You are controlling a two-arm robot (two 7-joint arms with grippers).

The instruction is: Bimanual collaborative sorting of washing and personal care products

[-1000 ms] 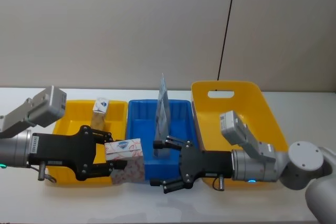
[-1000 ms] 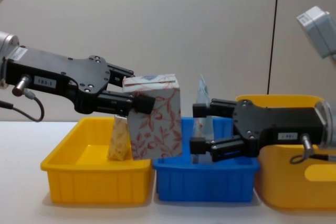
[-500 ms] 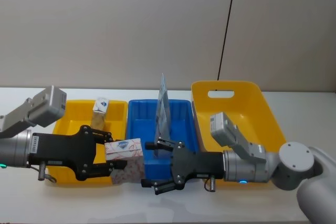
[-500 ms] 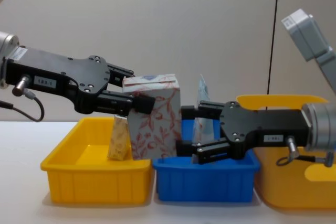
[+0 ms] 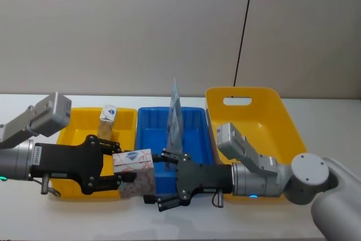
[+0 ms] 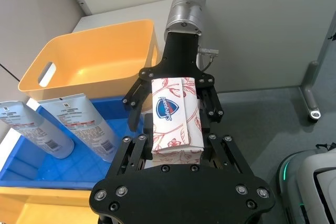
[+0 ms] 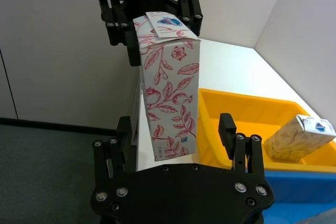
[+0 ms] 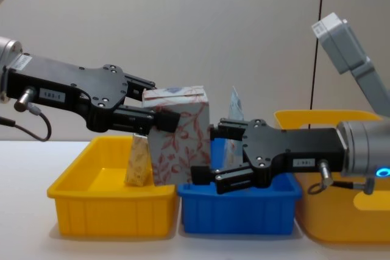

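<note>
Left gripper (image 5: 120, 167) is pinching white carton (image 5: 140, 174) beside blue bin (image 5: 194, 110); right gripper (image 5: 163, 180), fingers spread, is flanking it; handover incomplete.

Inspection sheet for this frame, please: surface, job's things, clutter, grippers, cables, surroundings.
Surface: white table carrying left yellow bin, blue bin and large yellow bin in a row.
Job's things: red-leaf carton held upright in the air; tan carton in left yellow bin; tube and second tube leaning in blue bin.
Clutter: nothing seen.
Grippers: left gripper shut on red-leaf carton; right gripper open, fingers straddling the carton's lower part.
Cables: black cable loops under left arm.
Surroundings: plain wall.
</note>
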